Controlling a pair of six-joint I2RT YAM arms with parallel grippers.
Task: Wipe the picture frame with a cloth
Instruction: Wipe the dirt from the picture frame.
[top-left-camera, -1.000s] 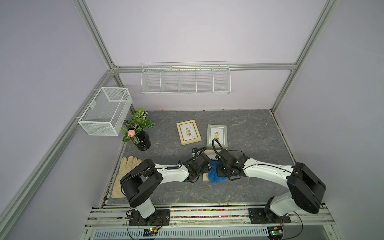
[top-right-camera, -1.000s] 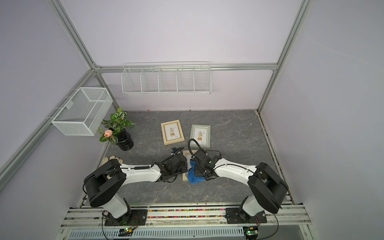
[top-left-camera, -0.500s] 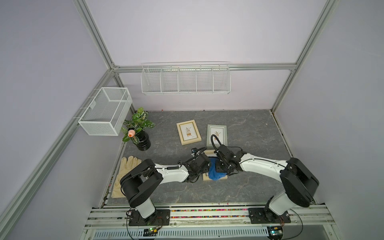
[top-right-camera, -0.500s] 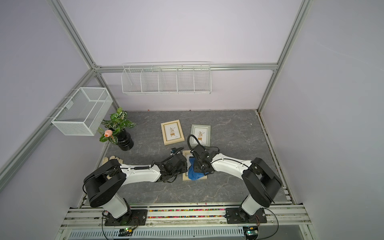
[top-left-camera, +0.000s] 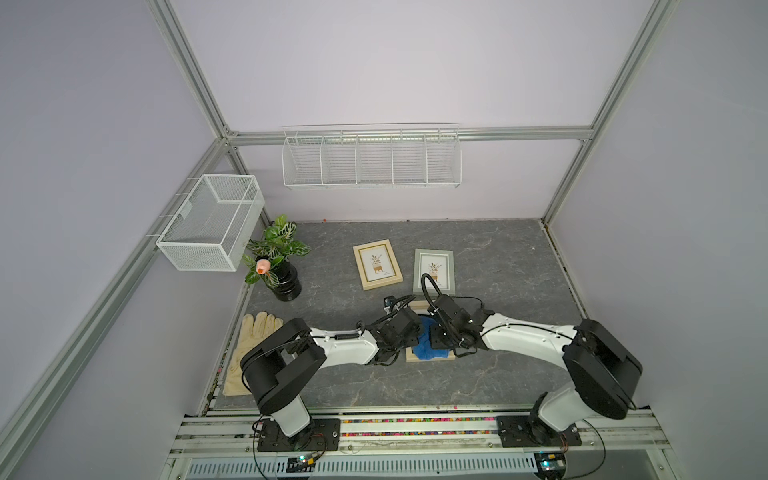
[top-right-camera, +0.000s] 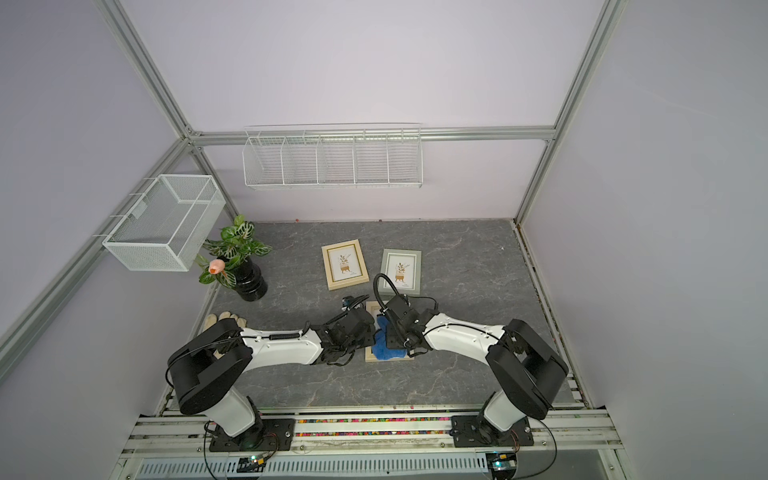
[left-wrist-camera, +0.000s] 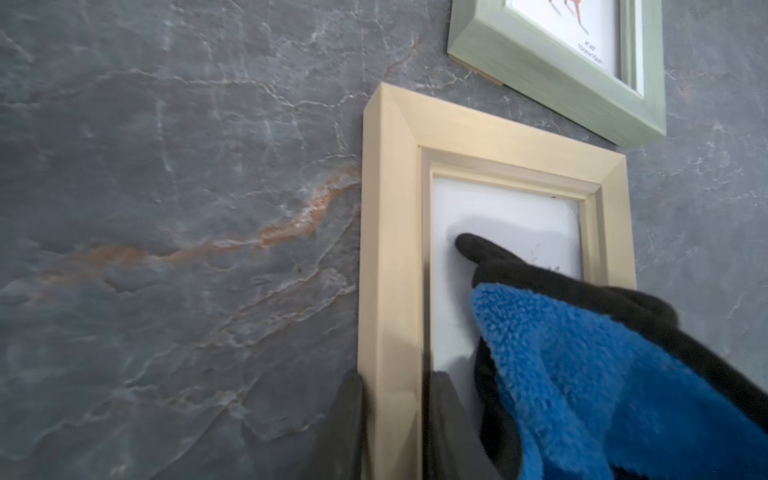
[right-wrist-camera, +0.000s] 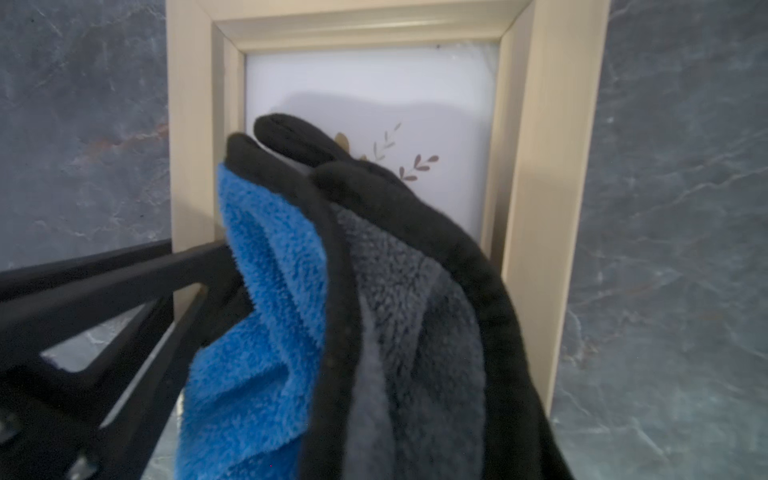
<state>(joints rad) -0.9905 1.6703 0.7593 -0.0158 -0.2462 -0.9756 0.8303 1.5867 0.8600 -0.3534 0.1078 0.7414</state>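
Looking down in both top views and finding the picture frame (top-left-camera: 410, 356) flat on the counter (top-left-camera: 498, 257) at lower centre of the picture, largely covered by the cloth (top-left-camera: 428, 351) and by two arms meeting over it; noting the right hand (top-left-camera: 436, 343), stretched in from the right, closed tight on the bunched cloth so as to rub it over the glass; noting the left hand (top-left-camera: 409, 340), stretched in from the left, seemingly there to stop the frame skating under that rubbing; passing over a beige frame (top-left-camera: 377, 264) and a grey-green frame (top-left-camera: 434, 270) above centre, a potted plant (top-left-camera: 276, 249) and a glove (top-left-camera: 249, 345) toward the left, none of them in play. Turning to the left wrist view: seeing dark fingers (left-wrist-camera: 347, 436) narrowly pinching one long rail of the frame, one outside it, one on the glass; seeing blue pile with a dark hem lying on the glass just beside. Turning to the right wrist view: seeing the cloth draped over the print, the far strip of glass bare; judging the wipe partway done; unable to see the right fingers, buried in cloth.
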